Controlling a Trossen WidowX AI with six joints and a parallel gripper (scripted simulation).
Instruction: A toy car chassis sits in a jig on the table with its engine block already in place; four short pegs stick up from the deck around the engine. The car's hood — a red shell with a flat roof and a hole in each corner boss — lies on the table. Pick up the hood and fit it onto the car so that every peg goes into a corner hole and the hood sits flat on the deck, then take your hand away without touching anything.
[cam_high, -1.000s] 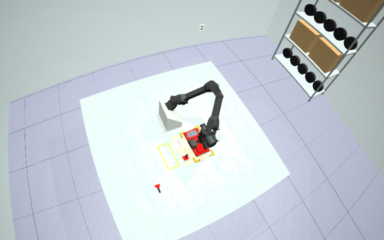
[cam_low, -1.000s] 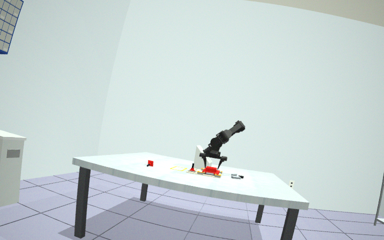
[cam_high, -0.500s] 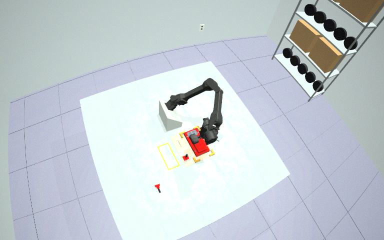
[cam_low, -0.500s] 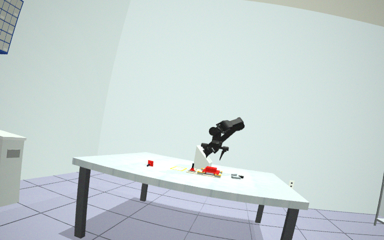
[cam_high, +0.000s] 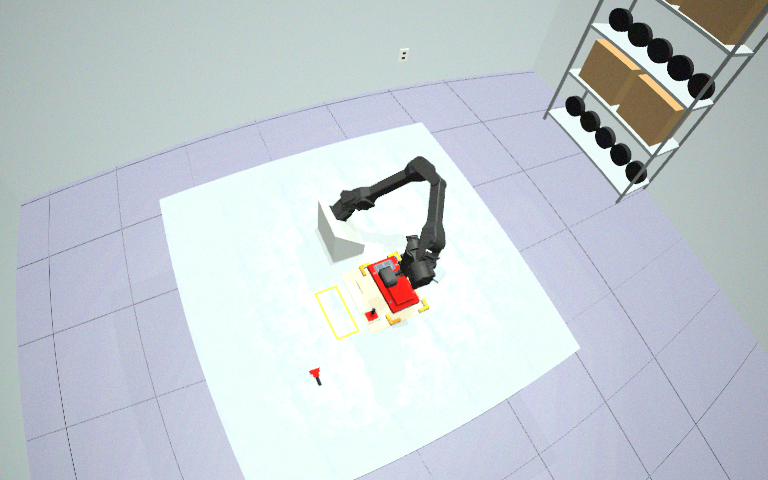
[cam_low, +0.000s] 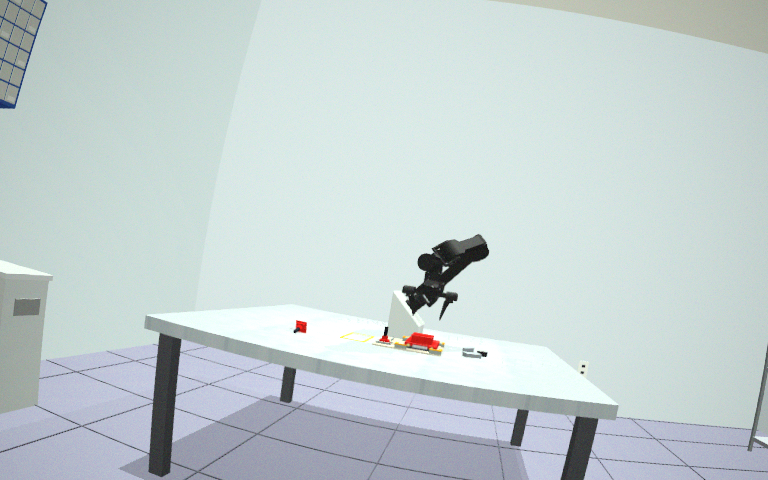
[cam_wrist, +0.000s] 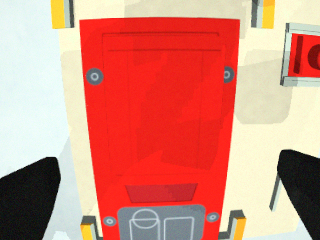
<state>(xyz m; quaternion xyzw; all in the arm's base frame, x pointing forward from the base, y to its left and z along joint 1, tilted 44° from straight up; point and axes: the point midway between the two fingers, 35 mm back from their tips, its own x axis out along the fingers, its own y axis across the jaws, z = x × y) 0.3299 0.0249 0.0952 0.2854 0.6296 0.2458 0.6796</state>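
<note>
The red hood (cam_high: 403, 291) (cam_low: 421, 339) (cam_wrist: 165, 110) lies roof up on the red chassis deck (cam_wrist: 90, 125) in the cream jig (cam_high: 359, 289) (cam_wrist: 260, 160). It looks flat. In the wrist view a grey ring left of the hood shows whole, and the one on the right is partly covered by the hood's edge. Pegs, corner holes and engine block are not visible, so their seating cannot be told. My gripper (cam_low: 427, 315) (cam_wrist: 172, 166) is open and empty, raised above the car and tilted, with a fingertip on each side in the wrist view and no contact seen.
A red piece with a black stem (cam_high: 371, 315) (cam_low: 385, 338) stands beside the car. Yellow corner brackets (cam_high: 423, 306) (cam_wrist: 268, 14) surround the chassis. A grey part (cam_low: 471, 353) lies to the right. A red and black piece (cam_high: 315, 373) (cam_low: 300, 326) lies farther off, past a yellow outline (cam_high: 326, 316).
</note>
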